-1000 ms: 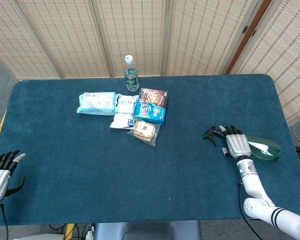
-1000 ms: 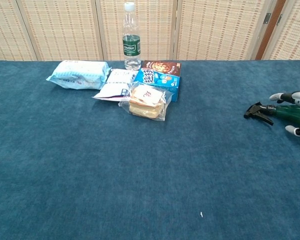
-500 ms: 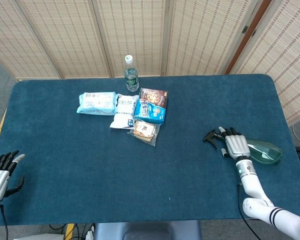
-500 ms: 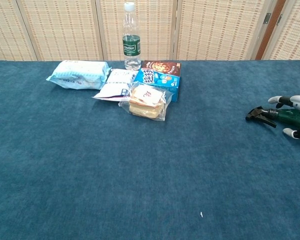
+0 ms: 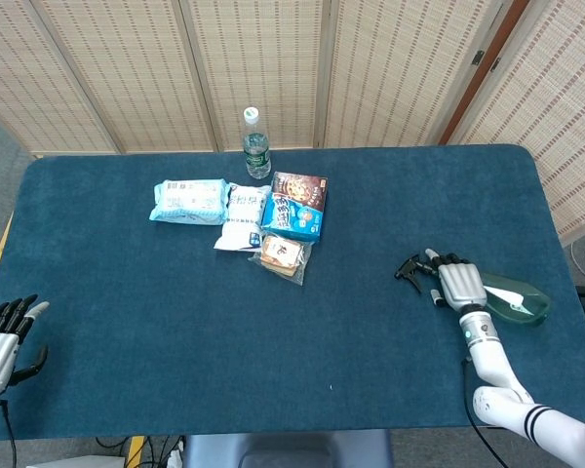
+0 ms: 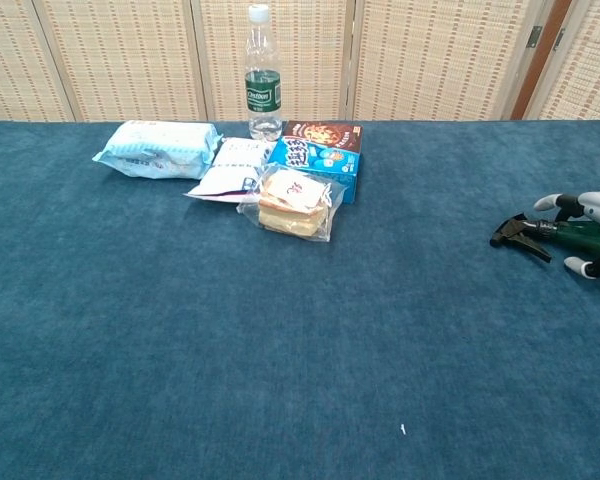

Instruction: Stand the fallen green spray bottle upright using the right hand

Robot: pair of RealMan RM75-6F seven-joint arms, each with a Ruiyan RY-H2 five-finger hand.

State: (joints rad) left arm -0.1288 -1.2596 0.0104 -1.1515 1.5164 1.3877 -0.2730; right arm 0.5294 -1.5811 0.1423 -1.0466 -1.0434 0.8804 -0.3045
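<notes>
1. Right hand point(image 5: 460, 285) laid palm-down over the neck and shoulder of the fallen green spray bottle point(image 5: 512, 301), fingers point(image 5: 447, 261) reaching toward the black trigger head point(image 5: 410, 266). In the chest view, fingertips on the far side of the neck and the thumb on the near side, so probably wrapped loosely round it. Whether the grip is actually closed tight: cannot tell.
2. Bottle on its side on the blue tabletop point(image 5: 370, 331), near the right edge, nozzle pointing toward the middle, green body trailing out from under the palm toward the edge.
3. Placement of the hand at the neck, judged as a sensible hold: narrowest part, easy to encircle, with the heavy body free to swing down as the wrist turns upward.
4. Task judged not yet done: bottle not upright, lift and rotation to come. Risk of the smooth body slipping if the fingers are not firmly closed.
5. Left hand point(image 5: 2, 336) at the tabletop's near left corner, fingers apart, holding nothing, well apart from the bottle.
6. Farther off, a cluster near the back: water bottle point(image 5: 256, 143) upright, wet-wipes pack point(image 5: 189, 201), white pouch point(image 5: 243, 217), blue snack box point(image 5: 295, 208), wrapped bread point(image 5: 282, 253). None in the way.
</notes>
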